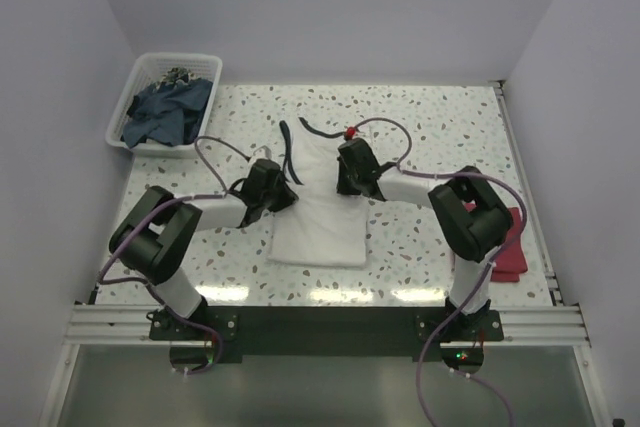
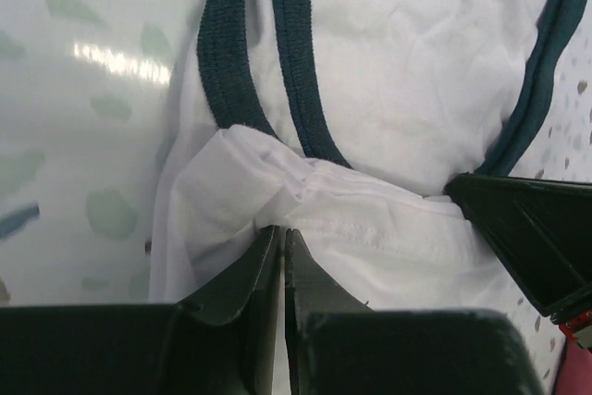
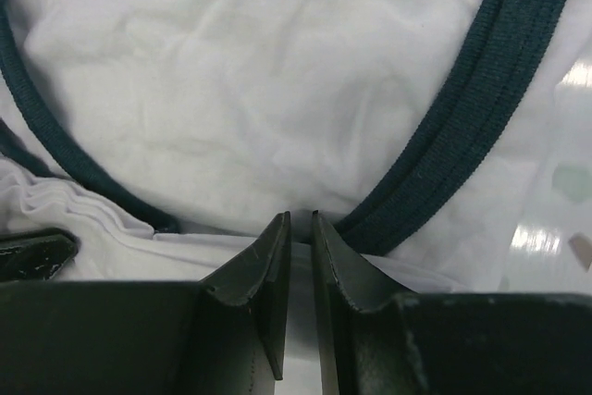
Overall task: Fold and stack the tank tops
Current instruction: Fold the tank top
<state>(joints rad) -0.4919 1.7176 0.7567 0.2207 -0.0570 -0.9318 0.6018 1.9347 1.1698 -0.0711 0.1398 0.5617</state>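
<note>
Your top view and left wrist view show the red tank top (image 1: pixel 511 247); left claw (image 2: pixel 281 231) and right claw (image 3: pixel 298 217) sit narrow at the white tank top (image 3: pixel 259 90), grip unclear.

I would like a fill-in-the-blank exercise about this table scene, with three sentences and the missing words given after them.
1. The basket stands at the far ___ corner of the table.
2. The left tool and the right tool are both at the tank top that is ___, not dark red.
3. The dark red tank top lies beside the ___ arm.

Missing words: left; white; right.
</note>
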